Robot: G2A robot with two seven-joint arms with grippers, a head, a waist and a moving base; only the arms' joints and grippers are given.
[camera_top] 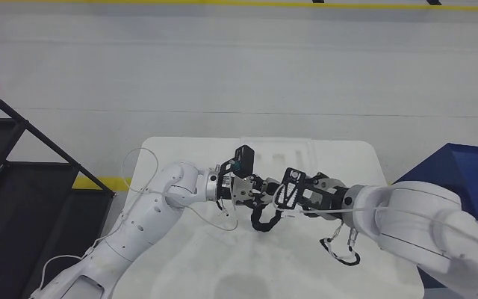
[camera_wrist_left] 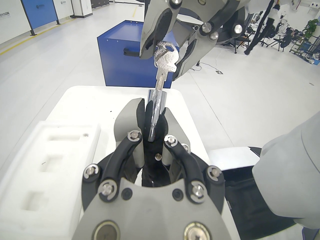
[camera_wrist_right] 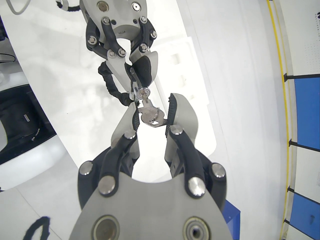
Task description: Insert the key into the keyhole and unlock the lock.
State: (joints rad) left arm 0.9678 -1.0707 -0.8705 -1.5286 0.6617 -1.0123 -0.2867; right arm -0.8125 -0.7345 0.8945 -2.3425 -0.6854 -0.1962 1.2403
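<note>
Above the white table, the left gripper and the right gripper meet nose to nose in mid-air. The left wrist view shows the left fingers pressed onto the chrome barrel of the lock, which points away from the palm. The key stands in line with the barrel, its blade entering the barrel's end. The right wrist view shows the round keyhole face-on with the blade seated in it. There the right fingers pinch the key's flat head by its two edges. The lock's black sleeved cable loops down beside the left gripper, and the top view shows it hanging below the two grippers. A white foam tray with rectangular recesses lies on the table under the left gripper.
</note>
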